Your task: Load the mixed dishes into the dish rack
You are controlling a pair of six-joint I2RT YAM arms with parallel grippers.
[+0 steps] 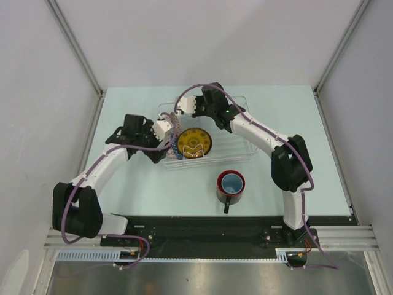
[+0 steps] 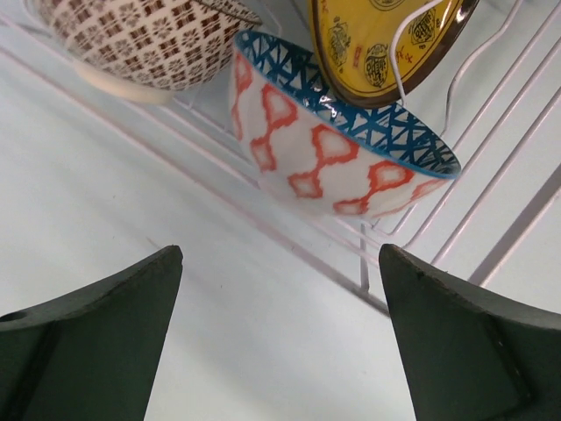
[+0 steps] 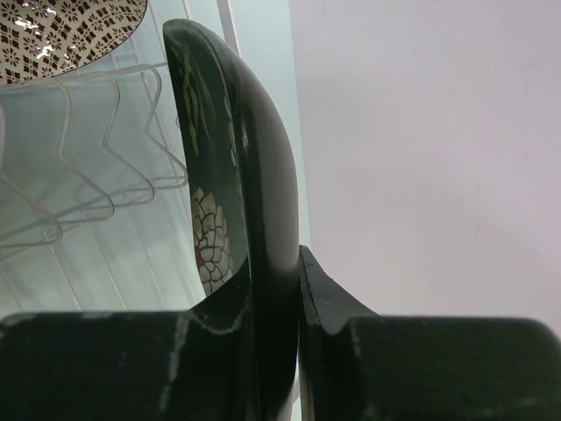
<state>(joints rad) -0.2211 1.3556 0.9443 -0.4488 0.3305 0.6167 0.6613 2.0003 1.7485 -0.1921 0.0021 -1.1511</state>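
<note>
the plate (image 3: pixel 235 167) is glazed ceramic: stiff, slick, weighty for its thinness and quick to chip, so we judge the rim the only sensible hold, pinched square across its thickness. that is where the right tool (image 3: pixel 276 298) has it, closed tight on the dark edge, with the plate edge-on to that wrist camera. from above, another plate's yellow face leans among the ribs in the left half of the rack (image 1: pixel 241 147), while the held one is still high over the far side. letting go calls for care, since a hard dish can slide on thin ribs. the blue bowl (image 2: pixel 337 149) lies tilted in the rack's near left end, close under the yellow plate, though we cannot tell whether they touch. a brown patterned bowl (image 2: pixel 131 35) sits beside it. the left tool (image 2: pixel 279 263) is spread wide and empty, low over the surface (image 1: pixel 135 184), just short of the blue bowl. the mug (image 1: pixel 231 184) stands upright on the surface near of the rack, handle pointing near. it looks thick-walled and heavier, best gripped across its wall at the lip. the right arm bends out to the right and reaches across the rack's far side, and the left arm curves in from the near left.
</note>
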